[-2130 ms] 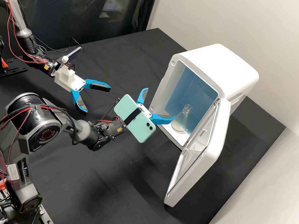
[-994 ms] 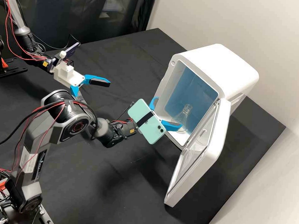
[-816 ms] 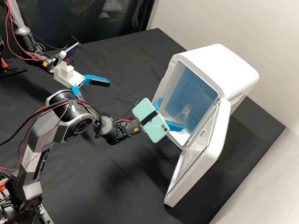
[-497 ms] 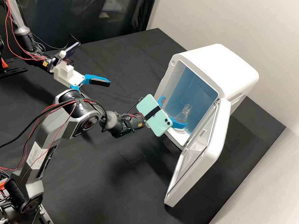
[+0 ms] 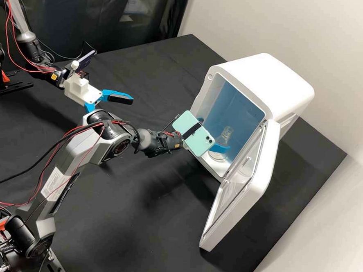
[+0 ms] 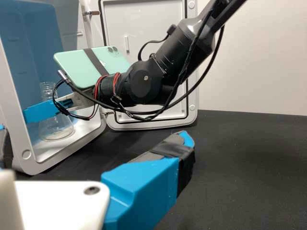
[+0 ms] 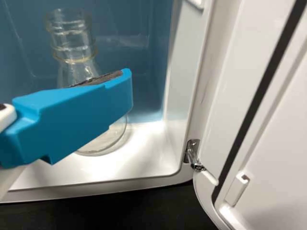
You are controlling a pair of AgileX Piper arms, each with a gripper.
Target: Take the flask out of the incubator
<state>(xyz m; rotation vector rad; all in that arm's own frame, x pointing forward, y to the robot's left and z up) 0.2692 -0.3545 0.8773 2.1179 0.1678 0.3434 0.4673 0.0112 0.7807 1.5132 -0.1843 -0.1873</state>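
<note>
A clear glass conical flask (image 5: pixel 226 134) stands upright on the floor of the white incubator (image 5: pixel 275 82), whose inside is blue and whose door (image 5: pixel 244 177) hangs wide open. My right gripper (image 5: pixel 219 140) is inside the opening, open, with one blue finger (image 7: pixel 72 120) lying across the flask (image 7: pixel 72 43) body; its other finger is hidden behind the mint-green phone (image 5: pixel 194 133) on the wrist. My left gripper (image 5: pixel 111 106) hangs open and holds nothing, back over the bench at the left. From there the flask (image 6: pixel 52 122) shows behind the right arm.
The incubator door (image 7: pixel 259 96) stands close beside the right gripper, hinged at the cabinet's near corner. The black bench (image 5: pixel 144 215) has free room in front of the incubator. Red cables trail along both arms.
My right arm has stretched forward, carrying its open gripper from outside the opening into the incubator and around the flask. The left arm has barely moved.
</note>
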